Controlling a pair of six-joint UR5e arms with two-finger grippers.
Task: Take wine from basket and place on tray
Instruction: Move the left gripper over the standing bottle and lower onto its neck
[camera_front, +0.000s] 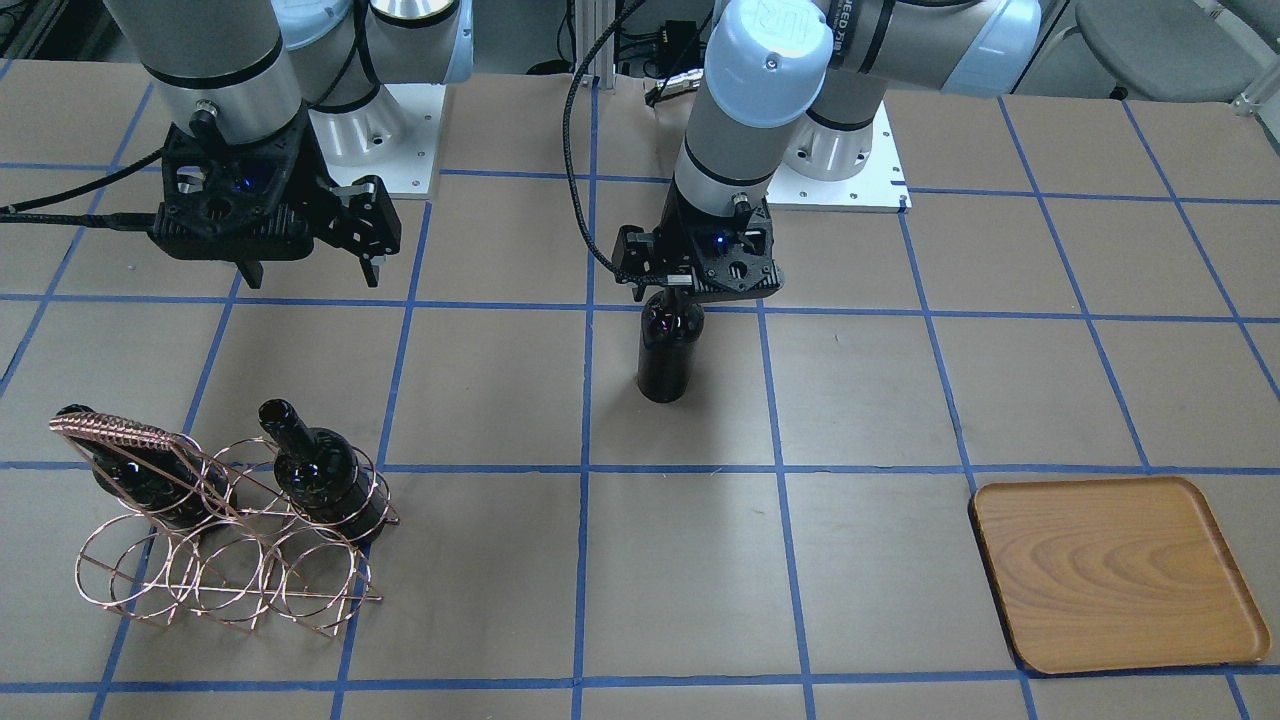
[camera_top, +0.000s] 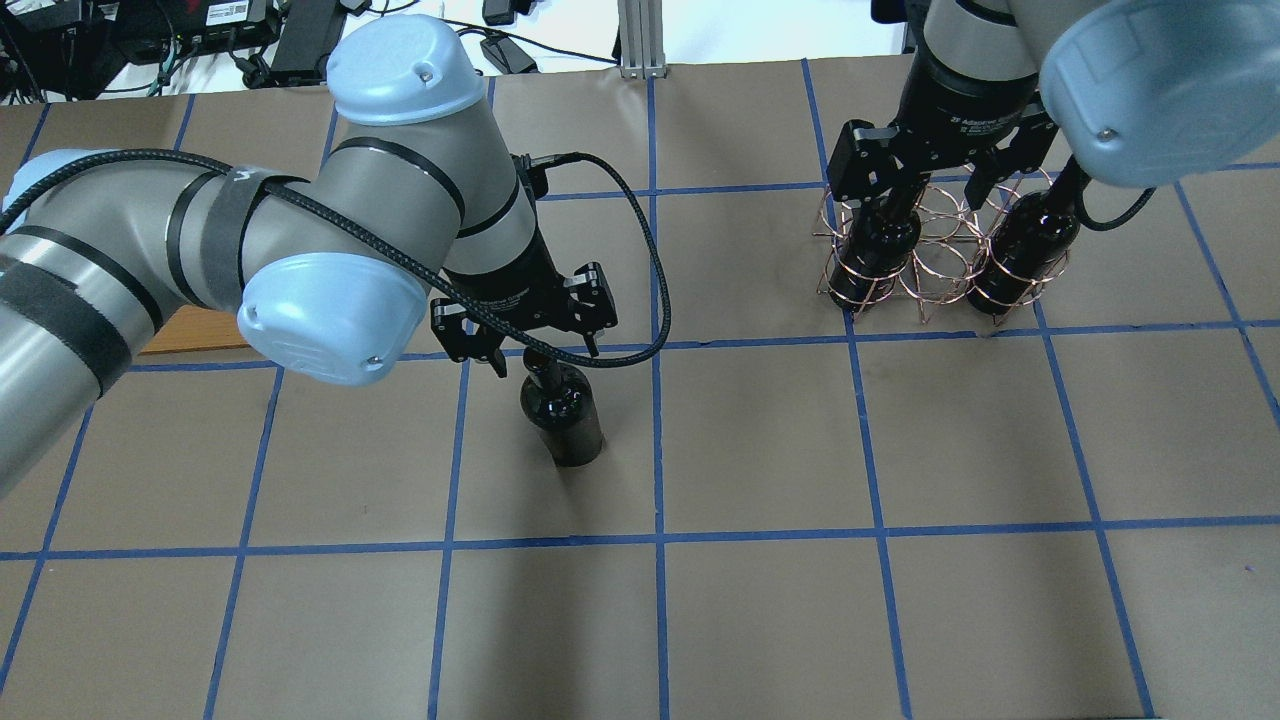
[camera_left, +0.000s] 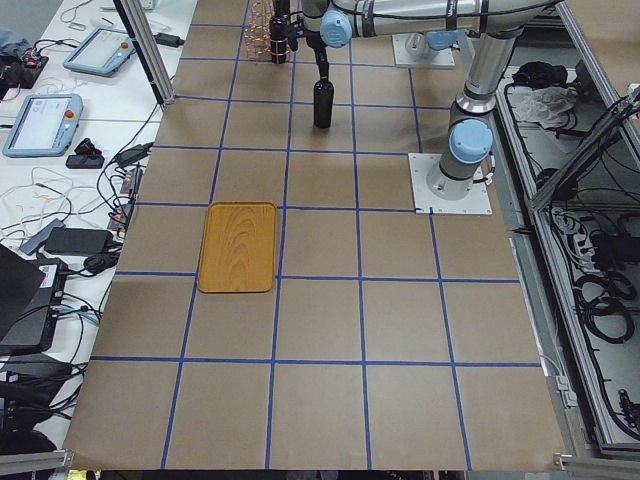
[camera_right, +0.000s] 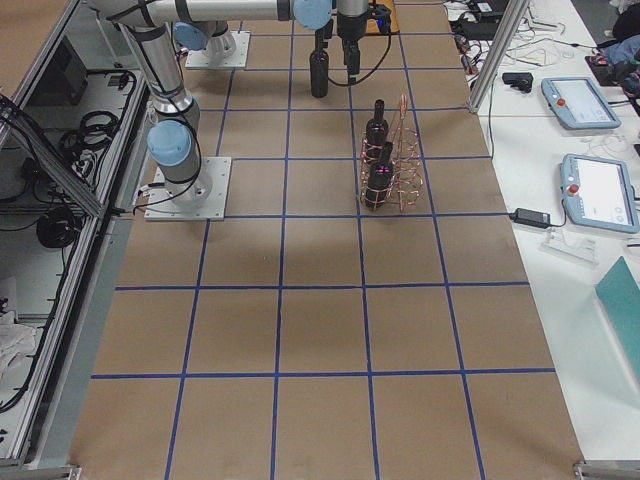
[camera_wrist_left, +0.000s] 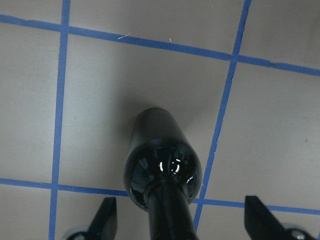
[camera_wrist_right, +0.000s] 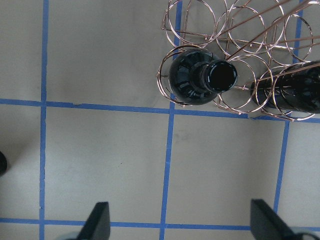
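One wine bottle (camera_front: 668, 350) stands upright on the table's middle, also in the overhead view (camera_top: 565, 415). My left gripper (camera_front: 683, 295) is open, with its fingers on either side of the bottle's neck and apart from it, as the left wrist view (camera_wrist_left: 182, 222) shows. The copper wire basket (camera_front: 230, 560) holds two more bottles (camera_front: 320, 475) (camera_front: 150, 480). My right gripper (camera_front: 310, 275) is open and empty, raised on the robot's side of the basket (camera_wrist_right: 240, 30). The wooden tray (camera_front: 1115, 570) lies bare on the robot's left, far from both grippers.
The table is brown paper with a blue tape grid (camera_front: 585, 470). The two white arm base plates (camera_front: 850, 180) sit at the robot's edge. The left arm's black cable (camera_top: 640, 260) loops over the table beside the standing bottle.
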